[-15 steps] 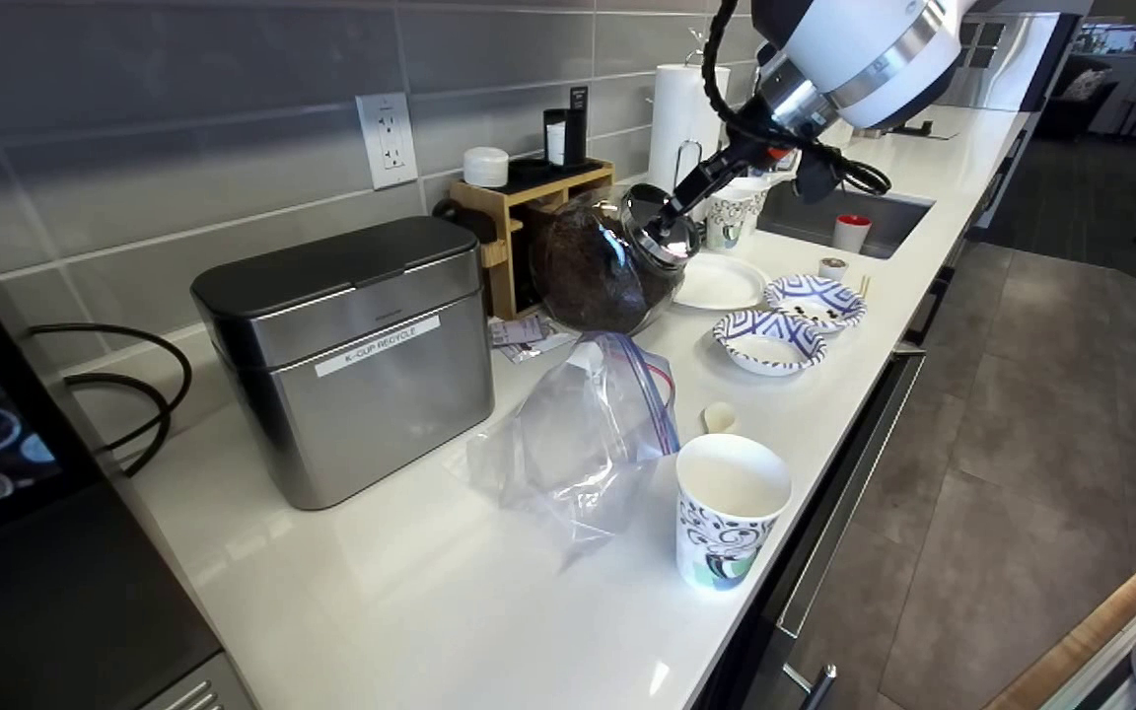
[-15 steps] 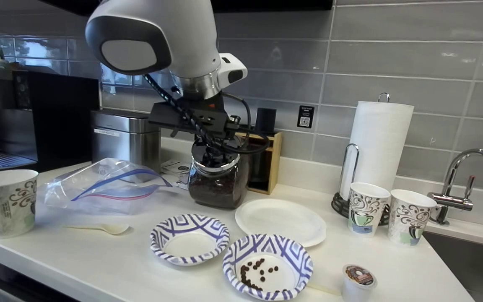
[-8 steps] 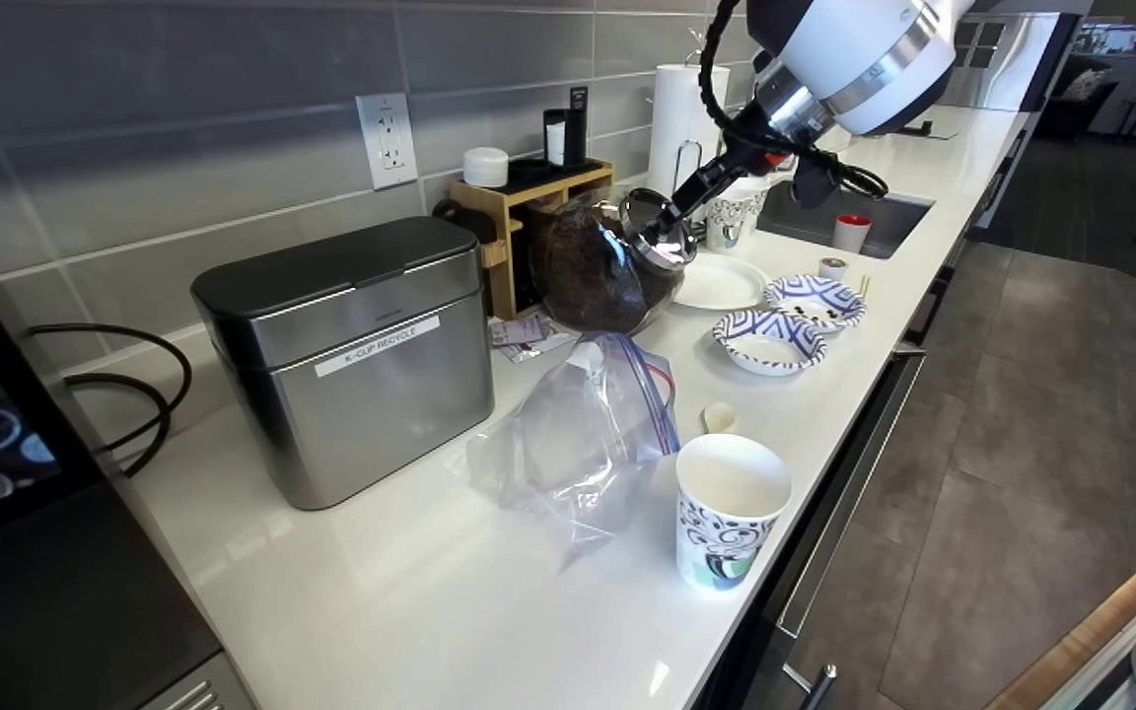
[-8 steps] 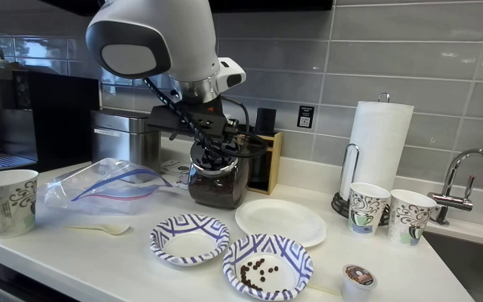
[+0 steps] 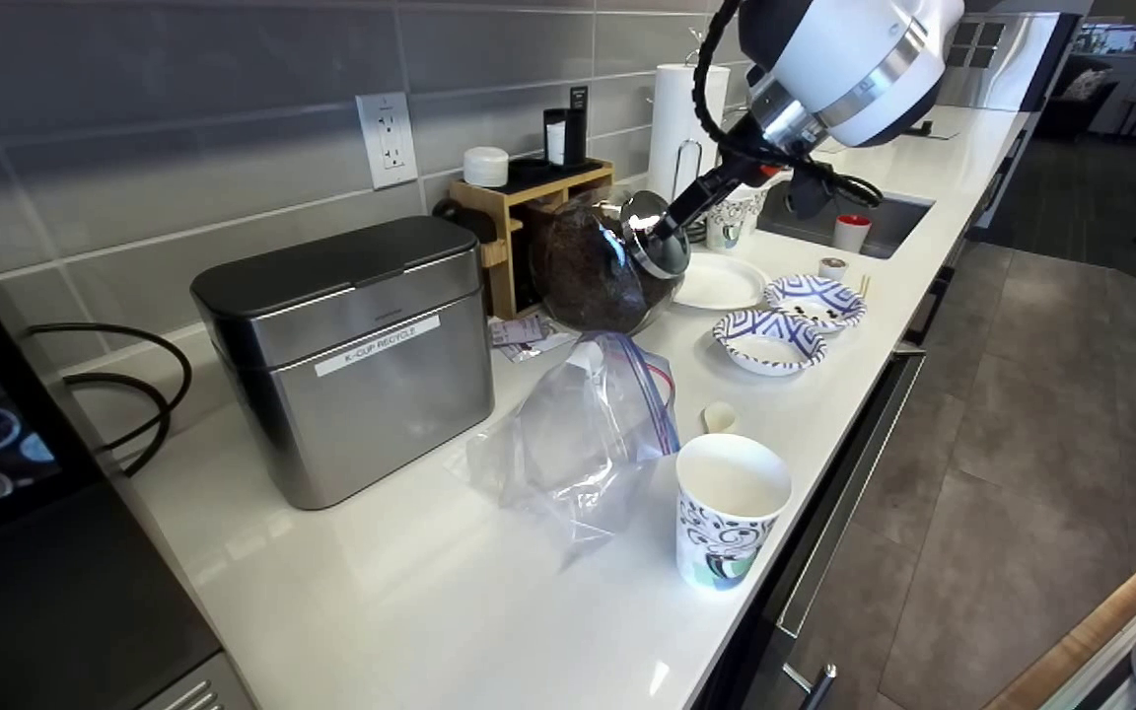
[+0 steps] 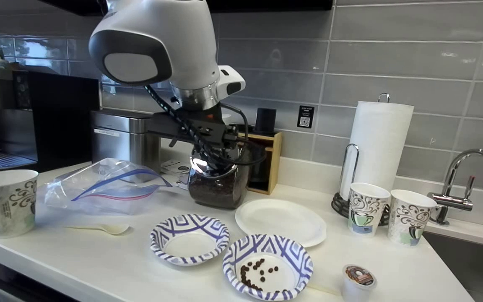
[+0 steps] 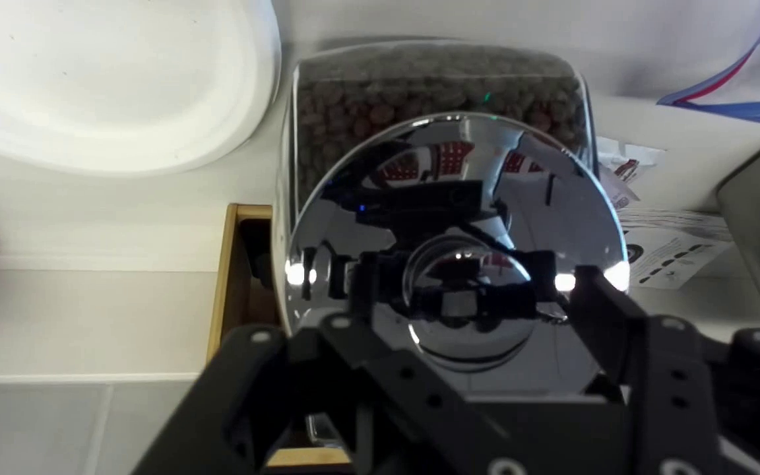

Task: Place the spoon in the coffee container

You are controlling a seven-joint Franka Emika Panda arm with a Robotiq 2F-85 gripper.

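The coffee container, a see-through jar of dark brown coffee beans, stands on the counter by the wall; it also shows in an exterior view and the wrist view. Its shiny chrome lid with a round knob is on it. My gripper is open over the lid. In the wrist view the knob lies between the fingers with gaps on both sides; the height above it is unclear. The cream spoon lies on the counter, away from the gripper; it also shows in an exterior view.
A plastic bag, patterned bowls, a white plate and paper cups stand around the container. A wooden shelf stands close behind it. A metal box and paper towels flank it.
The arm has dipped slightly in both exterior views, staying over the container's lid. Reflections on the lid have shifted. The spoon, bag, bowls and cups have not moved.
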